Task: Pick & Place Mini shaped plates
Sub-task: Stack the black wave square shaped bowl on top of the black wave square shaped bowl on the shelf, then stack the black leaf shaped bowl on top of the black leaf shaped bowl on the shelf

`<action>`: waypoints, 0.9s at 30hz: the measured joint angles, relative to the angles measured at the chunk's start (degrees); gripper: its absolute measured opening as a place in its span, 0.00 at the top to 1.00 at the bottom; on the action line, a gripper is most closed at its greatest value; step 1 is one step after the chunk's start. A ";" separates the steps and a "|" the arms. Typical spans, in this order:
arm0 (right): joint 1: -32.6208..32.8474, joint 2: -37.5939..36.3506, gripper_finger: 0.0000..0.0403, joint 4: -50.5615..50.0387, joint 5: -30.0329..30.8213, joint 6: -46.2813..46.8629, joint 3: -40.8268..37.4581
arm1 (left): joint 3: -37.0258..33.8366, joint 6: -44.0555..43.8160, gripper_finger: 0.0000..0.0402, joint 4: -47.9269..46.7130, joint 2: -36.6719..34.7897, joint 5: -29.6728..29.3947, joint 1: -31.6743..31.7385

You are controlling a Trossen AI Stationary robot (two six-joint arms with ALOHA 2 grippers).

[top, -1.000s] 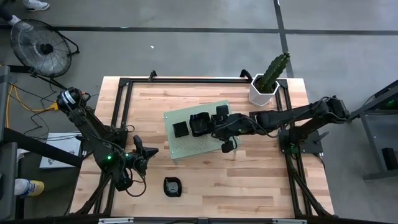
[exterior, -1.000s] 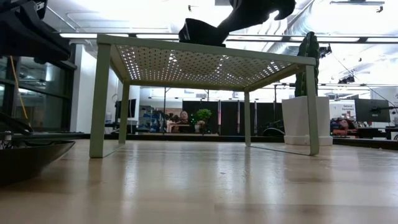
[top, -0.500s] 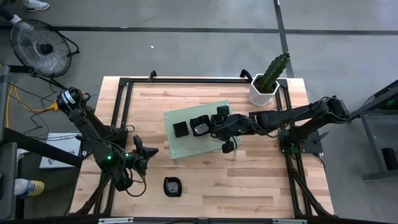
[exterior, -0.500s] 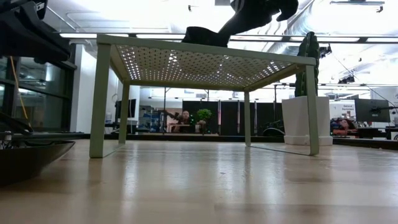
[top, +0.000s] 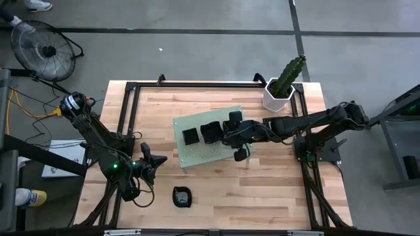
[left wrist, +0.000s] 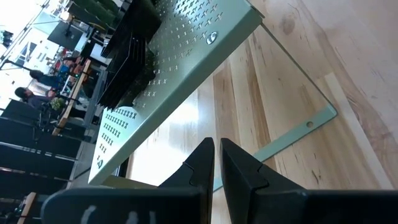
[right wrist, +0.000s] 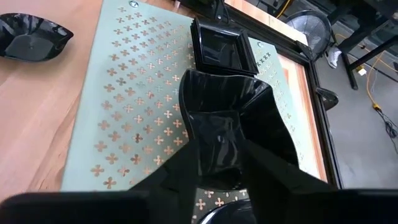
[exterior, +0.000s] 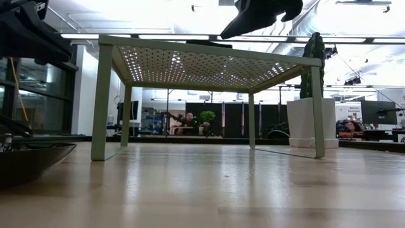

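Observation:
A green perforated board (top: 197, 152) stands on legs at mid-table. On it lie a square black mini plate (top: 190, 136), a second plate (top: 210, 132) and a third (top: 233, 121). My right gripper (top: 224, 135) is open over the second plate (right wrist: 227, 118), which lies flat on the board (exterior: 209, 43). Its fingers (right wrist: 177, 171) stand on either side of the plate's near rim. One petal-edged plate (right wrist: 31, 37) rests on the wood near the table's front edge (top: 182, 196). At the front left, my left gripper (left wrist: 217, 162) is shut and holds nothing. My right gripper comes slanting down from the table's right side, its fingers apart at the near rim (right wrist: 217, 174) of the plate, which rests flat on the board. Whether a finger still touches the rim, I cannot tell.
A white hexagonal pot with a cactus (top: 278, 95) stands at the table's far right corner. A black frame (top: 131, 118) runs around the tabletop. Bare wood lies in front of the board and to its right. A floor fan (top: 46, 49) stands beyond the table's far left corner.
My right gripper has let go of the black plate. The plate hung tilted just above the board a second ago, then sank, and now lies flat on it. The gripper itself has stayed in place above it.

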 joint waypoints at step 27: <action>22.75 -2.56 0.65 4.34 13.26 12.58 0.00 | -0.02 -1.95 0.94 6.23 0.00 2.00 0.00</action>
